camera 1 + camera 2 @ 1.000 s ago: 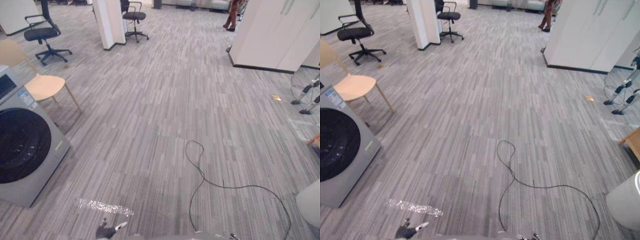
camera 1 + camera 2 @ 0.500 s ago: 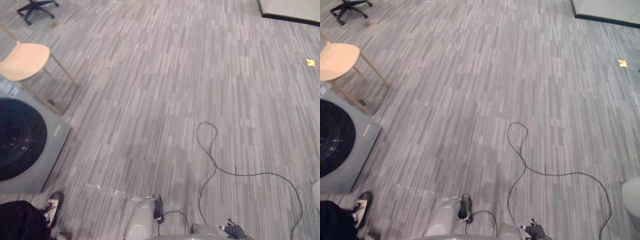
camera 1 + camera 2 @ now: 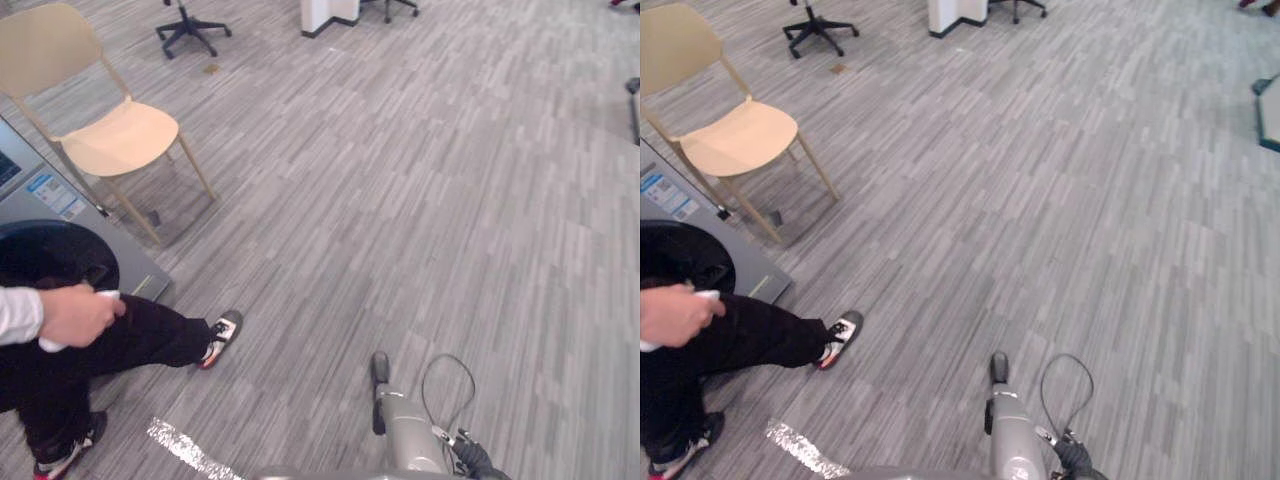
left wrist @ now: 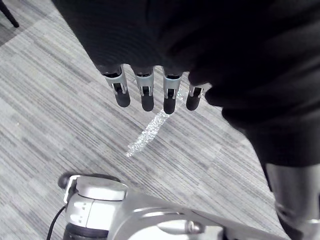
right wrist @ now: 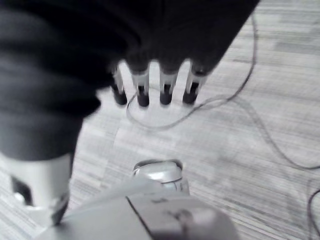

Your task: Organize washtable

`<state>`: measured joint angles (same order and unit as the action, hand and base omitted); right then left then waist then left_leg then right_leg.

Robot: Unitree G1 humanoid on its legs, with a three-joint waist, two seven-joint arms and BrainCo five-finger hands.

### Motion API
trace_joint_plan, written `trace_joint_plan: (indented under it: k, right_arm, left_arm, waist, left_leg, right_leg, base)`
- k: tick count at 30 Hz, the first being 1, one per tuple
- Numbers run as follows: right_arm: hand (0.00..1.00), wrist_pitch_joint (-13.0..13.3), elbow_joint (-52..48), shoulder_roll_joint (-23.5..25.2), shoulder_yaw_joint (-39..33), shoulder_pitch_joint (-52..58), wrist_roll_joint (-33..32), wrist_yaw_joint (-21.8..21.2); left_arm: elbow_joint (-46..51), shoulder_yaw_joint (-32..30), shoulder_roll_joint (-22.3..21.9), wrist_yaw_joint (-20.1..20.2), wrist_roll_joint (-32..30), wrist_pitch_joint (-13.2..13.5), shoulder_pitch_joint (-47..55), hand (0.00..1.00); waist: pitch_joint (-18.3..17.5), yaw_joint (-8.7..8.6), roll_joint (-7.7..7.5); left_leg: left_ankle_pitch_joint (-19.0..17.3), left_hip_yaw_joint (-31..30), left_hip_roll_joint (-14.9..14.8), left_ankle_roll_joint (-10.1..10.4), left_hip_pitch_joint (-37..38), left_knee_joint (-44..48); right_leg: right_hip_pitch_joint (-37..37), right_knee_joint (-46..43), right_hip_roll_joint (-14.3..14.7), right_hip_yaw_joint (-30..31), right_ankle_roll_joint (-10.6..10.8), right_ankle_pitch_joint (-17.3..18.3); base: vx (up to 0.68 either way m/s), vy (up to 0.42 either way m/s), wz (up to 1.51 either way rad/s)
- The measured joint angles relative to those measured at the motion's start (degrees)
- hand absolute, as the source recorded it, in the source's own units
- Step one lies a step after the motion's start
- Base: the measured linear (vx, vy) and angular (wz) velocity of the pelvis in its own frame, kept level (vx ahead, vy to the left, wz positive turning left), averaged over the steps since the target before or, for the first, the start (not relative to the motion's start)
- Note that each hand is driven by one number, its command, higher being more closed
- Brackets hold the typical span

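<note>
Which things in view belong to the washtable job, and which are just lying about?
Job: left hand and right hand, both open and empty; perhaps the washer.
Lying about: wooden chair, office chair, floor tape, person.

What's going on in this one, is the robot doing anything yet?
Nothing is being handled by the robot. Its left hand and right hand both hang open over grey carpet, holding nothing. A person is close on its left, in front of a washing machine, gripping a small white object in one hand. A wooden chair stands beyond.
</note>
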<state>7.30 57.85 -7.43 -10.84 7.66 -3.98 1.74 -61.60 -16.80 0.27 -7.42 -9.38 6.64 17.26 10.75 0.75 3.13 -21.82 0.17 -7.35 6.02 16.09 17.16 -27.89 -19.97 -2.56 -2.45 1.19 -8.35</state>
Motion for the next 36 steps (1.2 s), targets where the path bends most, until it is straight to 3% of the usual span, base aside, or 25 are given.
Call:
trace_joint_plan:
  k: [3, 6, 7, 9, 10, 12, 15, 16, 18, 19, 20, 21, 22, 23, 24, 25, 26, 27, 28, 30, 32, 33, 34, 35, 36]
  right_arm:
    - [0.00, -0.12, -2.81, 0.07, 0.62, -0.28, 0.12, 0.09]
    - [0.00, -0.40, -2.25, -0.48, 0.49, -0.49, 0.21, 0.12]
    - [0.00, -0.44, -0.47, -0.48, 0.26, -0.91, 0.30, 0.53]
    - [0.00, -0.83, 2.45, -0.08, 0.19, -1.11, 0.39, 0.61]
    - [0.00, -0.97, 4.10, 0.26, 0.20, -1.04, 0.40, 0.60]
    - [0.00, -0.99, 4.47, 0.41, 0.23, -1.30, 0.41, 0.51]
    - [0.00, -1.07, 6.61, 0.15, 0.00, -2.43, 1.77, 0.35]
    - [0.00, -1.07, 6.59, 0.14, 0.00, -2.35, 1.92, 0.31]
    - [0.00, -1.06, 6.67, -0.16, 0.08, -1.64, 2.09, 0.30]
    - [0.00, -1.07, 7.18, -0.11, 0.14, -0.95, 2.38, 0.27]
    - [0.00, -0.96, 8.45, 0.55, 0.12, -0.36, 2.39, 0.17]
    - [0.00, -0.98, 9.01, 0.71, -0.14, -0.50, 2.38, -0.26]
    - [0.00, -0.97, 9.51, 1.01, -0.17, -0.43, 2.42, -0.53]
    - [0.00, -1.08, 10.15, 1.90, -1.07, -0.13, 2.51, -0.74]
    - [0.00, -1.08, 10.11, 2.32, -2.03, 0.10, 2.42, -0.73]
    - [0.00, -0.99, 9.72, 2.98, -3.99, 0.54, 1.81, -0.60]
    - [0.00, -1.03, 9.16, 3.20, -4.71, 0.57, 1.76, -0.65]
    - [0.00, -0.96, 7.39, 3.20, -4.94, 1.01, 1.74, -0.60]
    - [0.00, -0.91, 6.66, 3.18, -4.91, 1.25, 1.75, -0.54]
    - [0.00, -0.39, 5.31, 3.23, -4.88, 1.20, 1.77, -0.40]
    - [0.00, -0.72, 5.57, 3.15, -4.99, 1.38, 1.81, -0.09]
    - [0.00, -1.20, 6.09, 3.54, -5.04, 1.48, 1.79, 0.62]
    - [0.00, -1.41, 6.38, 3.50, -5.13, 1.37, 1.82, 0.89]
    - [0.00, -1.55, 6.44, 3.44, -5.23, 1.15, 1.82, 0.90]
    - [0.00, -1.63, 6.30, 3.34, -6.22, 0.86, 2.00, 0.81]
  left_arm:
    - [-0.05, -0.75, -0.17, 0.67, -0.40, -0.01, 0.03, 0.00]
    - [-0.16, -3.62, -1.77, 1.58, -0.36, -0.12, 0.06, 0.00]
    - [-0.16, -3.50, -1.71, 1.82, -0.28, -0.11, -0.24, 0.00]
    - [-0.17, -2.31, -1.09, 2.44, -0.17, -0.16, -0.12, 0.00]
    - [-0.06, -0.75, -0.30, 2.48, -0.11, -0.13, 0.34, 0.00]
    - [0.11, 0.19, -0.09, 2.48, 0.20, -0.13, 0.47, 0.00]
    - [0.14, 2.48, -1.26, 3.20, 0.27, -0.49, 2.20, 0.00]
    - [0.02, 3.55, -2.13, 3.61, 1.00, -0.94, 3.17, 0.00]
    - [0.26, 3.96, -2.64, 3.51, 2.35, -1.17, 3.40, 0.00]
    - [0.30, 4.35, -1.85, 3.85, 2.49, -1.16, 3.15, 0.00]
    - [0.19, 5.00, -0.61, 3.96, 2.46, -1.13, 4.25, 0.00]
    - [0.07, 4.81, 0.29, 3.48, 2.43, -1.28, 4.05, 0.00]
    - [0.12, 4.84, 1.11, 3.38, 2.43, -1.28, 3.84, 0.00]
    - [0.41, 6.09, 3.43, 3.87, 1.91, -1.20, 3.28, 0.00]
    - [0.48, 7.43, 3.99, 4.00, 1.86, -1.25, 3.49, 0.00]
    - [0.41, 8.44, 5.06, 2.75, 1.66, -2.29, 3.43, 0.00]
    - [0.41, 8.61, 5.40, 1.85, 1.51, -2.73, 2.96, 0.00]
    - [0.91, 10.05, 5.81, -0.41, 1.52, -2.94, 0.66, 0.00]
    - [1.17, 10.23, 6.09, -1.42, 1.35, -3.14, -0.57, 0.00]
    - [1.34, 12.87, 8.50, -1.77, 1.02, -2.66, -4.24, 0.00]
    - [1.78, 13.78, 7.99, -1.70, 0.94, -1.58, -7.68, 0.00]
    - [3.07, 14.35, 7.58, -1.49, 0.87, -0.73, -9.34, 0.00]
    - [3.26, 14.48, 6.86, -1.39, 0.68, -0.16, -10.15, 0.00]
    - [3.13, 14.44, 6.55, -1.41, 0.68, 0.09, -10.38, 0.00]
    - [2.48, 13.16, 5.02, -1.34, 0.66, 0.12, -11.09, 0.00]
  waist:
    - [-0.46, -0.02, 0.20]
    - [-1.28, -0.05, 1.83]
    - [-1.10, 0.20, 1.73]
    - [-0.46, 0.34, 0.43]
    - [-0.72, 0.57, -0.54]
    - [-0.75, 1.06, -0.88]
    - [-0.72, 1.99, -0.79]
    - [-0.74, 1.94, -0.73]
    - [-1.04, 2.92, -0.33]
    - [-1.42, 3.66, -1.26]
    - [-3.82, 3.70, -2.45]
    - [-4.53, 3.41, -3.17]
    - [-4.89, 3.21, -3.75]
    - [-4.91, 2.44, -5.63]
    - [-4.72, 2.08, -5.87]
    - [-4.47, 0.98, -5.92]
    - [-4.02, 0.61, -5.91]
    - [-3.05, -0.18, -4.99]
    - [-2.98, -0.14, -4.71]
    - [-2.94, -2.74, -3.74]
    - [-2.90, -3.62, -3.73]
    - [-2.81, -3.64, -3.70]
    - [-2.90, -4.20, -3.40]
    - [-2.90, -4.70, -3.33]
    - [-2.96, -4.73, -2.50]
  left_leg:
    - [11.04, -0.07, -0.02, -0.26, 0.46, 5.55]
    - [31.13, -0.87, -3.80, 1.90, -10.40, 31.88]
    - [27.20, 0.71, -5.65, -1.35, -17.06, 47.55]
    - [19.53, 3.23, -5.45, -5.39, -24.54, 59.01]
    - [16.50, 5.71, -4.50, -6.12, -28.28, 58.09]
    - [13.75, 8.11, -2.54, -6.64, -34.02, 50.46]
    - [13.15, 13.15, 0.55, -5.08, -38.17, 16.94]
    - [15.10, 12.67, 1.50, -2.74, -38.18, 4.96]
    - [18.11, 11.49, 1.34, 1.13, -37.51, -6.51]
    - [22.08, 11.51, 1.56, 0.05, -37.71, -4.87]
    - [24.05, 12.25, 2.83, -2.34, -38.24, -1.60]
    - [22.42, 13.14, 3.06, -7.16, -38.37, 2.35]
    - [20.45, 13.84, 3.48, -9.03, -38.01, 4.00]
    - [14.76, 14.84, 5.02, -10.14, -35.74, 7.65]
    - [12.61, 14.95, 5.75, -10.84, -34.02, 8.56]
    - [9.15, 14.84, 7.01, -11.81, -29.65, 8.81]
    - [7.69, 14.74, 7.58, -11.92, -27.07, 8.63]
    - [5.26, 14.70, 8.03, -11.95, -20.32, 5.96]
    - [4.75, 14.63, 8.05, -11.79, -17.63, 4.30]
    - [3.53, 12.55, 7.91, -11.51, -9.73, -1.23]
    - [2.65, 10.79, 7.86, -10.73, -6.59, -3.82]
    - [1.96, 9.93, 8.12, -9.65, -3.45, -6.52]
    - [1.71, 8.81, 7.91, -8.89, -0.55, -8.46]
    - [1.65, 8.05, 7.62, -8.75, 0.10, -8.20]
    - [1.74, 7.32, 5.92, -7.94, 0.83, -5.66]
  right_leg:
    - [-0.99, -11.37, 1.05, -1.65, -2.07, 10.51]
    - [5.44, -11.89, 5.60, -1.19, -4.43, 18.29]
    - [9.44, -11.05, 6.72, -1.26, -6.26, 19.92]
    - [17.43, -7.77, 7.01, -1.14, -7.37, 21.62]
    - [22.18, -4.33, 6.86, -0.89, -7.46, 21.75]
    - [26.37, -0.30, 6.98, -0.13, -7.52, 22.60]
    - [31.67, 4.34, 6.99, 3.46, -5.69, 24.14]
    - [34.09, 5.50, 6.97, 5.19, -5.36, 25.40]
    - [36.90, 7.15, 7.20, 7.54, -4.87, 27.37]
    - [38.69, 7.50, 6.11, 8.96, -4.24, 29.02]
    - [38.86, 4.73, 4.68, 10.85, -2.73, 30.15]
    - [35.09, -5.87, 3.85, 12.25, -0.15, 30.32]
    - [32.94, -12.01, 3.55, 12.60, 1.75, 29.61]
    - [27.73, -26.60, 2.40, 13.52, 10.89, 23.54]
    - [26.40, -31.53, 2.20, 13.46, 13.96, 18.64]
    - [24.23, -40.03, 0.76, 11.02, 13.41, 11.25]
    - [22.89, -43.76, -0.19, 9.57, 12.34, 11.60]
    - [18.61, -48.04, -1.76, 4.53, 6.26, 15.91]
    - [16.50, -47.68, -1.82, 2.88, 4.59, 18.01]
    - [8.38, -37.09, -1.65, -3.09, 1.54, 22.71]
    - [5.59, -19.91, -1.58, -4.97, 2.11, 21.20]
    - [5.10, -3.60, -1.57, -6.64, 2.01, 15.67]
    - [4.81, 3.28, -1.14, -7.93, 1.56, 7.94]
    - [4.94, 4.05, -0.78, -7.95, -0.01, 4.14]
    - [5.77, 2.71, 0.61, -7.14, -3.99, 1.40]
  base:
    - [0.64, -0.342, -0.16]
    - [0.51, -0.233, -0.44]
    - [0.48, -0.170, -0.20]
    - [0.52, -0.169, -0.03]
    - [0.54, -0.144, 0.03]
    - [0.43, -0.077, -0.10]
    - [0.43, 0.037, -0.50]
    - [0.54, 0.119, -0.54]
    - [0.60, 0.192, -0.61]
    - [0.79, 0.249, -0.77]
    - [0.84, 0.274, -0.79]
    - [0.73, 0.226, -0.58]
    - [0.84, 0.308, -0.38]
    - [0.70, 0.243, -0.17]
    - [0.84, 0.262, -0.04]
    - [0.56, 0.156, 0.02]
    - [0.67, 0.176, 0.03]
    - [0.49, 0.131, -0.11]
    - [0.59, 0.149, -0.15]
    - [0.60, 0.108, 0.34]
    - [0.60, 0.017, 0.72]
    - [0.73, -0.043, 0.62]
    - [0.77, -0.072, 0.46]
    - [0.85, -0.140, 0.24]
    - [0.95, -0.177, 0.02]
